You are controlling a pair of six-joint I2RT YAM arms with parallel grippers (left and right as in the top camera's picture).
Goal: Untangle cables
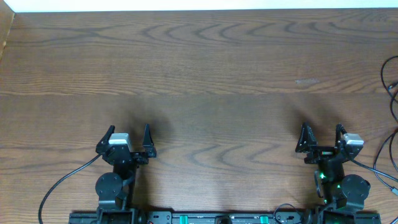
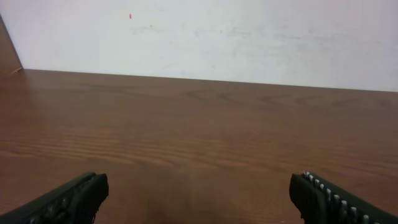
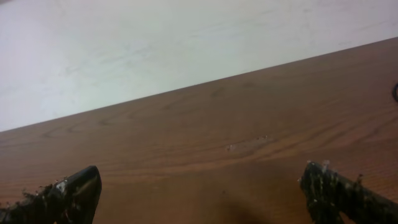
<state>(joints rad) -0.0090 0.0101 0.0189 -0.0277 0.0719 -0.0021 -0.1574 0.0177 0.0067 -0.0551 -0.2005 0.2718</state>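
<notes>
My left gripper (image 1: 129, 129) is open and empty low on the left of the wooden table (image 1: 205, 74). In the left wrist view (image 2: 199, 186) only bare wood lies between its fingers. My right gripper (image 1: 322, 128) is open and empty low on the right, also over bare wood in the right wrist view (image 3: 200, 177). A thin black cord (image 1: 382, 73) curves along the far right edge of the table, mostly cut off by the frame. A dark bit of it shows at the right edge of the right wrist view (image 3: 395, 92). No white cable is in view.
A pale wall (image 2: 205, 37) rises behind the table's far edge. Thicker black leads (image 1: 62, 180) (image 1: 373, 169) run from the left arm and the right arm. A small pale scuff (image 1: 306, 81) marks the wood right of centre.
</notes>
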